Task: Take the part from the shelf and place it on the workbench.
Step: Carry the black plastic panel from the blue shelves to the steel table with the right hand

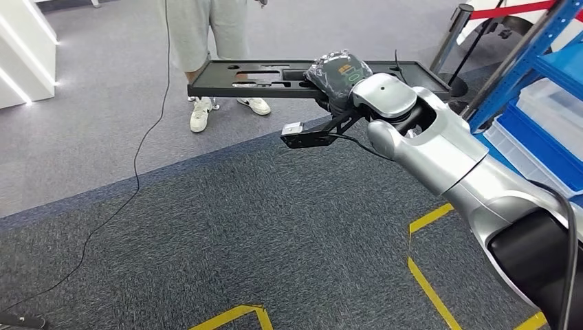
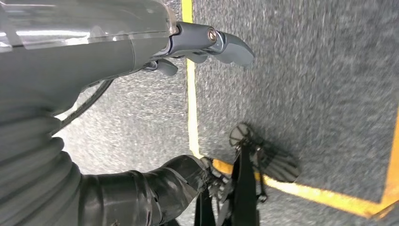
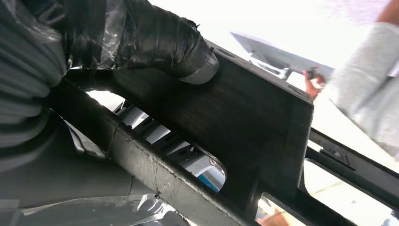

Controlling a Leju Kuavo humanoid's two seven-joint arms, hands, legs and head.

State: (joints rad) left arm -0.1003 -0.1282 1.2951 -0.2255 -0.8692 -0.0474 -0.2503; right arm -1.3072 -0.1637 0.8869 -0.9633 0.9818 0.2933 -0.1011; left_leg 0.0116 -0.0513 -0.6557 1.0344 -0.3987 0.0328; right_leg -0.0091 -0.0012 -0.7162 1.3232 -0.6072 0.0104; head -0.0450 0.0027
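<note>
Floor: grey carpet (image 1: pixel 227 227) with yellow tape lines (image 1: pixel 430 289) on it.
Part: a long, flat black part (image 1: pixel 275 77) with holes cut in it, held up in the air, level, above the floor.
Right hand: the right hand (image 1: pixel 340 75) grips the part near its middle; its thumb (image 3: pixel 188 56) presses on the underside.
Left hand: the left hand (image 2: pixel 202 44) hangs over the carpet, holding nothing, fingers a bit curled.
Shelf: a blue shelf (image 1: pixel 529 75) with clear bins stands at the right.
Person: a person (image 1: pixel 206 41) in grey shorts and white shoes stands behind the part.
Cable: a black cable (image 1: pixel 137 172) lies across the floor.

matt black plastic part (image 1: pixel 275 74) (faintly grained), rough grey carpet (image 1: pixel 275 234)
</note>
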